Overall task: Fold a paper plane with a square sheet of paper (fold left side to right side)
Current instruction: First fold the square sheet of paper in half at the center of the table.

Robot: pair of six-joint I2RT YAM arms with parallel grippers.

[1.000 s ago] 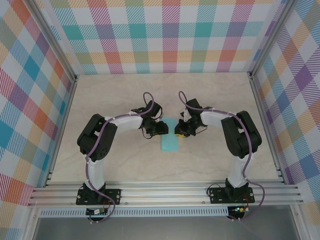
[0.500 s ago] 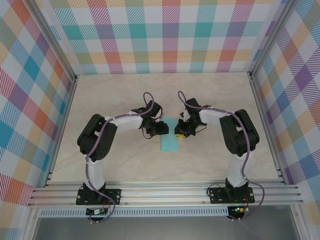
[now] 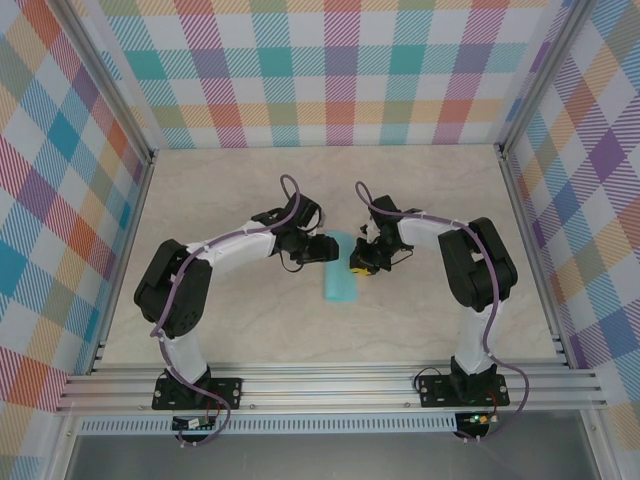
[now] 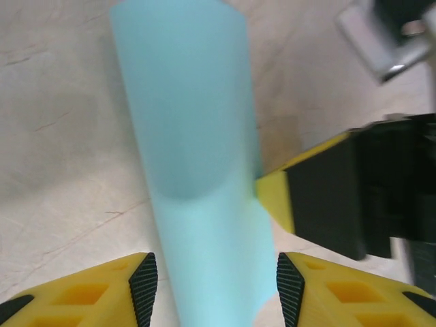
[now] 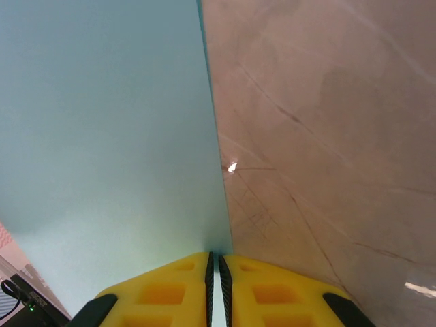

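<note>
The square sheet of paper [image 3: 340,278] lies mid-table, light turquoise, bent over into a narrow rounded loop rather than flat. In the left wrist view the paper [image 4: 197,157] runs as a curved band between my left gripper's black pads [image 4: 144,286]. The left gripper [image 4: 216,289] is open, straddling the band. In the top view the left gripper [image 3: 325,248] sits at the loop's far left end. My right gripper [image 3: 357,264] is at the paper's right edge. In its wrist view the right gripper [image 5: 215,264] is shut on the edge of the paper [image 5: 102,136].
The beige marbled table [image 3: 420,320] spreads around the paper on all sides. Plaid walls and aluminium rails [image 3: 330,385] enclose it. The right gripper's yellow and black finger [image 4: 320,197] sits close beside the paper in the left wrist view.
The left arm's elbow has swung out to the left and its gripper has risen higher over the paper. The loop looks a little more tilted. The right gripper has held still.
</note>
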